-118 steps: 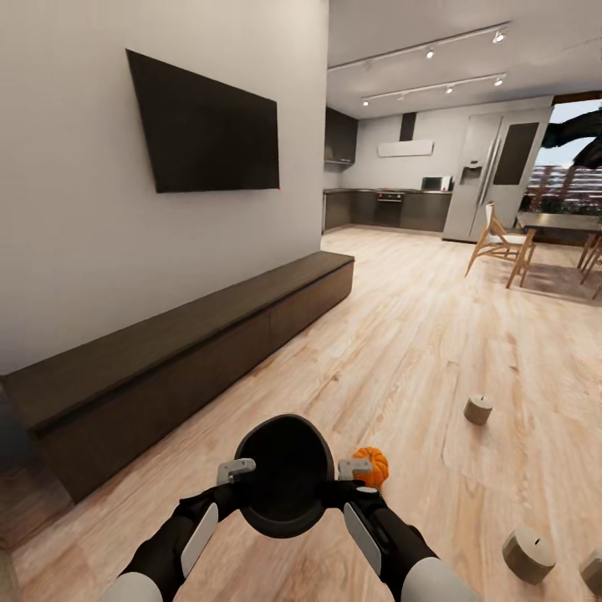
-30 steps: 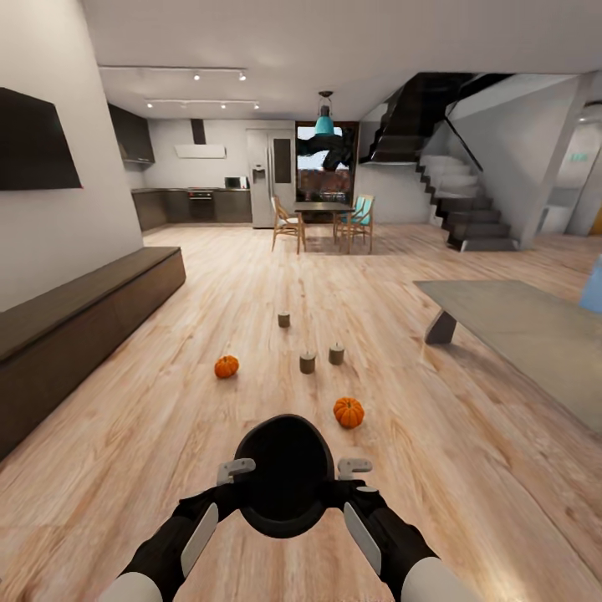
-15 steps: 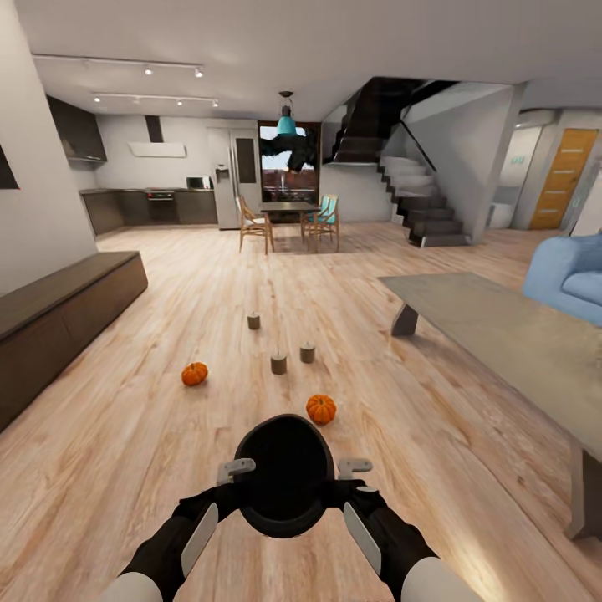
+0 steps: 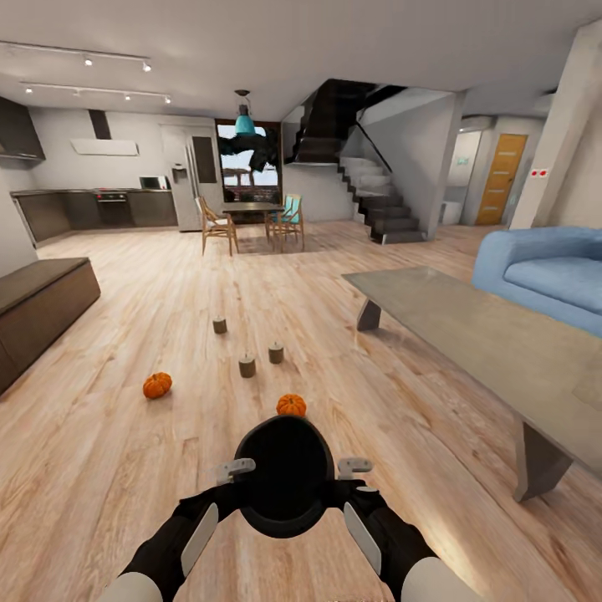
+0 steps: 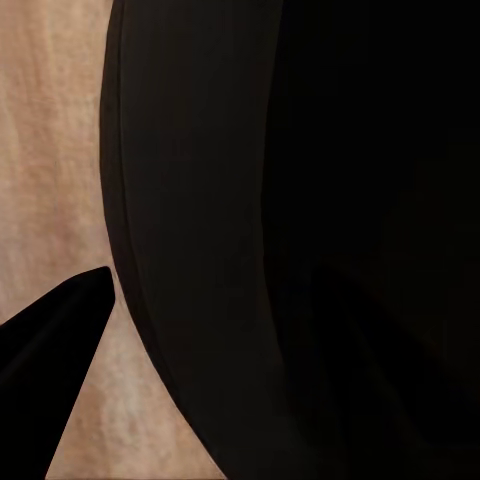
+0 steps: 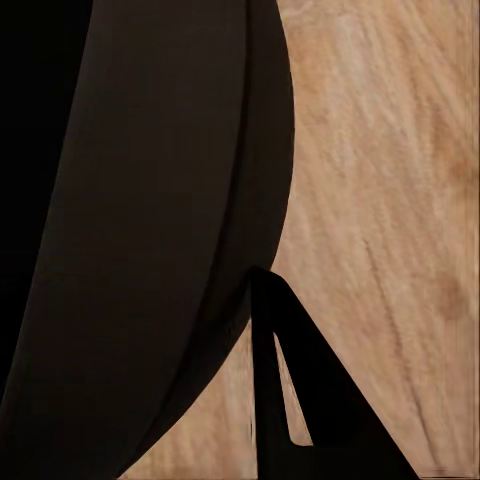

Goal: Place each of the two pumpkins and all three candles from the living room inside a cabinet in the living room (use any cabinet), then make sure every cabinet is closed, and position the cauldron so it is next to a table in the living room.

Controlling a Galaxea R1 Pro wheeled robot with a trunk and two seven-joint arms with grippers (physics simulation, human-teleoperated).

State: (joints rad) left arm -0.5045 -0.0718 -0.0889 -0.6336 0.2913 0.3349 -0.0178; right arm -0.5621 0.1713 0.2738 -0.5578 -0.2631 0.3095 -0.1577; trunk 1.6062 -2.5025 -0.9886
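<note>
Cauldron point(image 4: 284, 477): I am carrying it in front of my trunk, above the floor point(image 4: 125, 468), between both arms.
Left gripper point(image 4: 237, 470): pressing its left rim; fingers hidden, so I cannot tell the jaw state.
Right gripper point(image 4: 354, 466): pressing the opposite rim; likewise unclear.
Handling: I am judging it rigid, bulky, smooth; opposed rim holds look safest.
Table point(image 4: 468, 334): waiting ahead to my right.

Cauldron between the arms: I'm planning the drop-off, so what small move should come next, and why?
Probably keep turning right and roll toward the coffee table, cauldron held between the left gripper and right gripper. The table stands ahead on the right, apart from the cauldron, with bare floor between.
</note>
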